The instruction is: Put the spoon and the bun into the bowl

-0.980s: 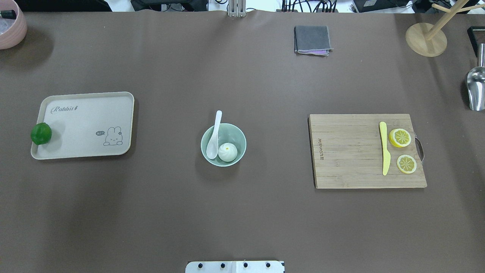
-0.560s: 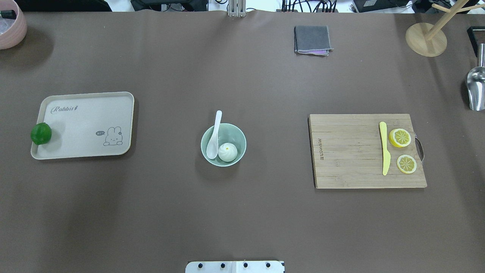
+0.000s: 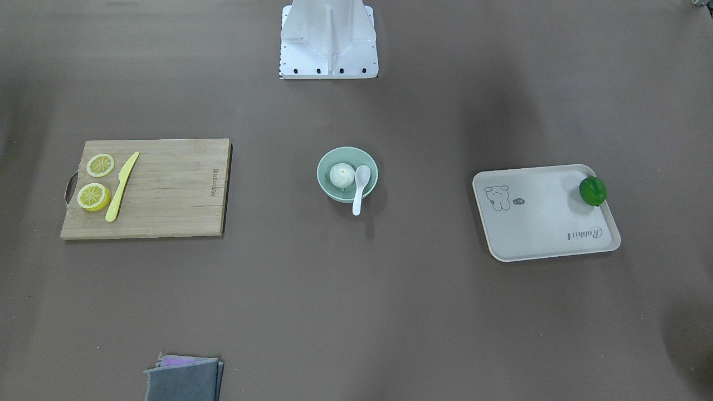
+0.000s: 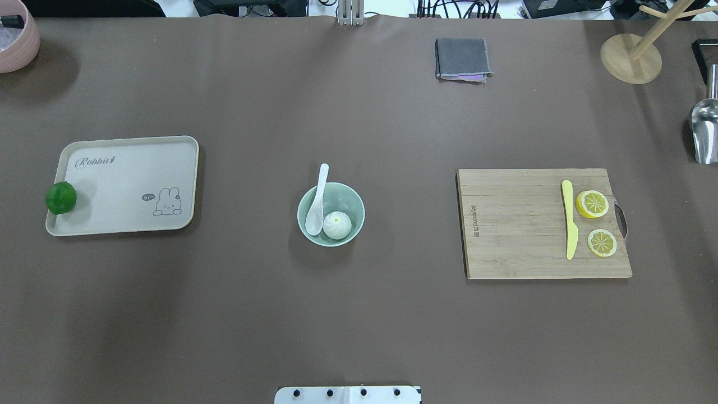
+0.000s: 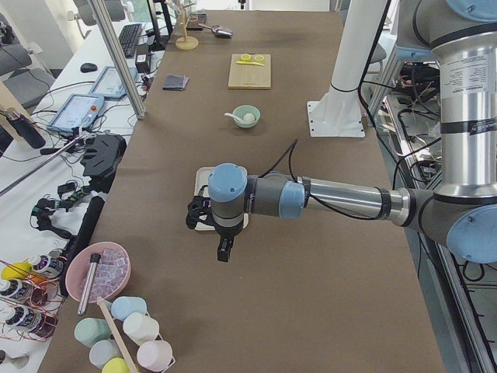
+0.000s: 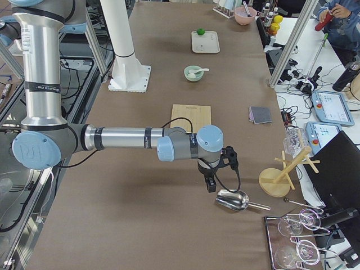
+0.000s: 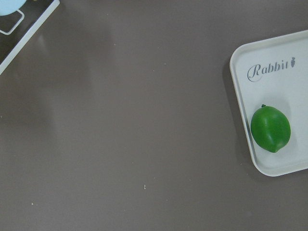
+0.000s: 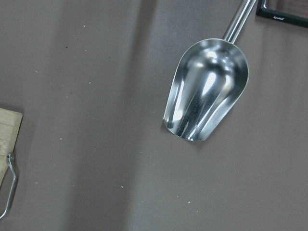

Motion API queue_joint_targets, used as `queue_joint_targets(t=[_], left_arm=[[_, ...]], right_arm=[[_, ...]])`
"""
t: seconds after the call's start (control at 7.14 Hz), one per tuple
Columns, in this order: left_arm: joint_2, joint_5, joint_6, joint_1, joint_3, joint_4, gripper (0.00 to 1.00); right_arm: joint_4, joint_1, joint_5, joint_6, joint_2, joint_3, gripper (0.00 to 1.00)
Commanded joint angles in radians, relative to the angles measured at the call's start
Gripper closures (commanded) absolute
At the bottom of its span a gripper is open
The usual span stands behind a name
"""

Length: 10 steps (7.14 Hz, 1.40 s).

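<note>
The pale mint-green bowl [image 4: 357, 205] stands at the table's middle. The white bun [image 4: 337, 225] lies inside it. The white spoon [image 4: 317, 202] has its scoop in the bowl and its handle leaning out over the far rim. The front view shows the same bowl [image 3: 326, 161], bun [image 3: 341, 175] and spoon [image 3: 359, 189]. My left gripper [image 5: 224, 250] hangs over the table's left end beside the tray, far from the bowl. My right gripper [image 6: 210, 184] hangs over the right end above the metal scoop. They show only in the side views, so I cannot tell if they are open or shut.
A beige tray [image 4: 140, 168] with a green lime [image 4: 60, 197] lies at the left. A wooden cutting board [image 4: 516, 224] with a yellow knife [image 4: 570, 219] and lemon slices [image 4: 592, 203] lies at the right. A grey cloth [image 4: 462, 59], wooden stand [image 4: 630, 58] and metal scoop [image 4: 704, 132] sit further out.
</note>
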State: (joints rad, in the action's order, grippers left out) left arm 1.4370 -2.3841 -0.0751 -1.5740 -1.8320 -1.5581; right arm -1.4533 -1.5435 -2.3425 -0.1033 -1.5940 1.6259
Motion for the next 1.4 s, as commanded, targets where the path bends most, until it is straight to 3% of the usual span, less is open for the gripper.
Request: queue_joint_targets(t=[0.0,0.7,0.84,1.26], left_arm=[[-0.004,0.008,-0.002,-0.009,-0.013,0.000,0.02],[-0.006,0.006,-0.002,-0.009,-0.009,-0.003,0.02],[-0.007,0.003,0.000,-0.012,-0.053,-0.003,0.02],[-0.014,-0.004,-0.002,-0.009,-0.065,-0.003,0.02]], right_arm=[[0.002,-0.001,0.008,-0.003,-0.009,0.005,0.00],[0.010,-0.023,-0.017,-0.009,-0.021,-0.012,0.00],[0.010,-0.021,-0.011,-0.010,-0.011,-0.050,0.00],[0.011,-0.046,-0.041,-0.015,-0.049,-0.040,0.00]])
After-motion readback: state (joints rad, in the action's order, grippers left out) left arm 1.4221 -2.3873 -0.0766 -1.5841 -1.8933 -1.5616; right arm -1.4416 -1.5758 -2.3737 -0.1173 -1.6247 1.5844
